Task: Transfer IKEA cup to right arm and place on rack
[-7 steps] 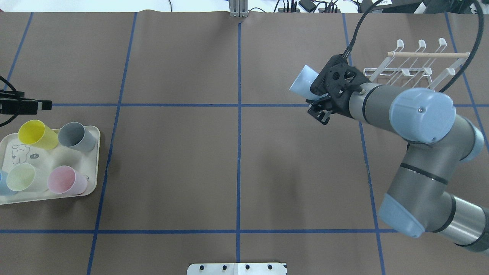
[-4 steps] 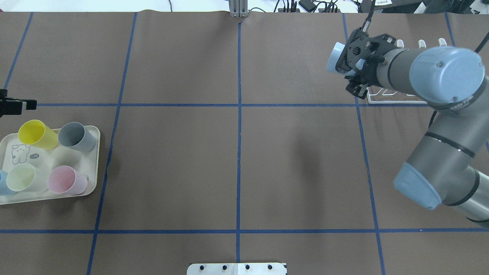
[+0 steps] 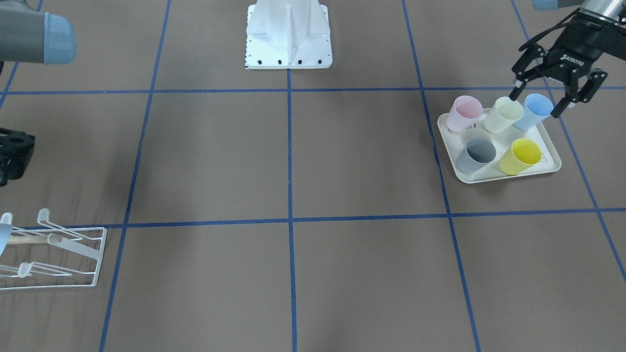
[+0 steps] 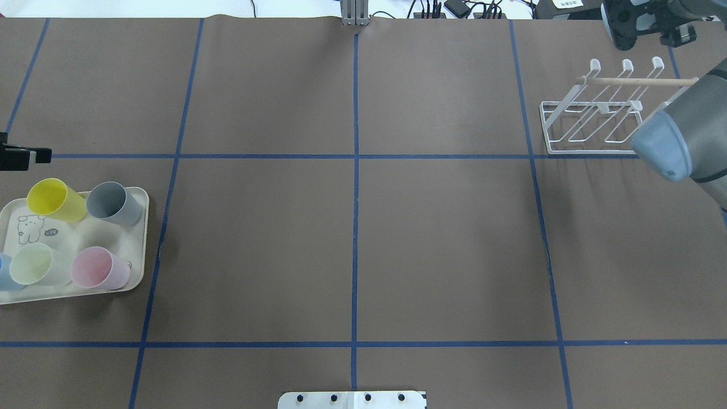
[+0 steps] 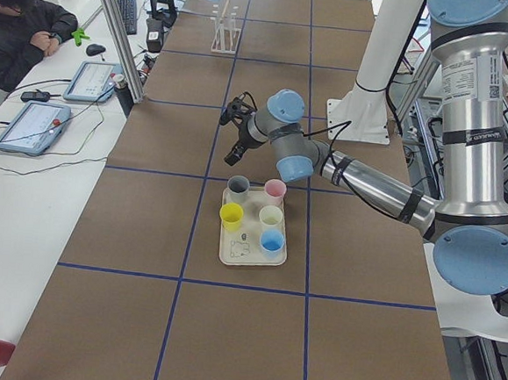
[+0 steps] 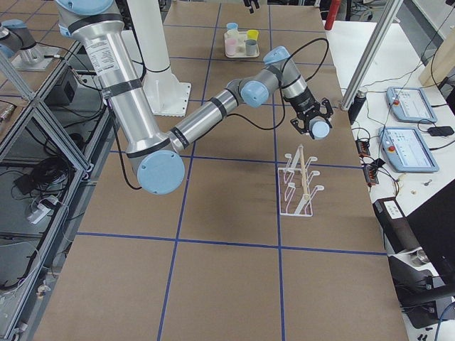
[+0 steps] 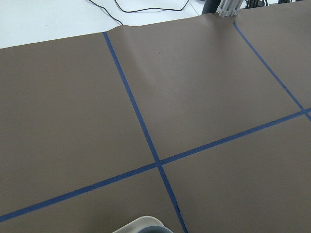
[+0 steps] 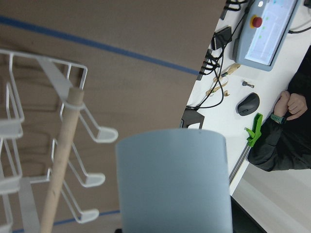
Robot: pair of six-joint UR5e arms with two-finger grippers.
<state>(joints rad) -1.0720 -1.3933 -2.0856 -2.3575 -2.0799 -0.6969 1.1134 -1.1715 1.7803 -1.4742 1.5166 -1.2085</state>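
IKEA cup, light blue, fills the right wrist view up close. No fingers show there, only the rack just beside it, and a person's dark sleeve past the table edge. The right side view adds the grip: right gripper clamped on the cup above the rack's rod end. Far end of the table, front view: left gripper spread wide over the pale-green cup and second blue cup on the tray.
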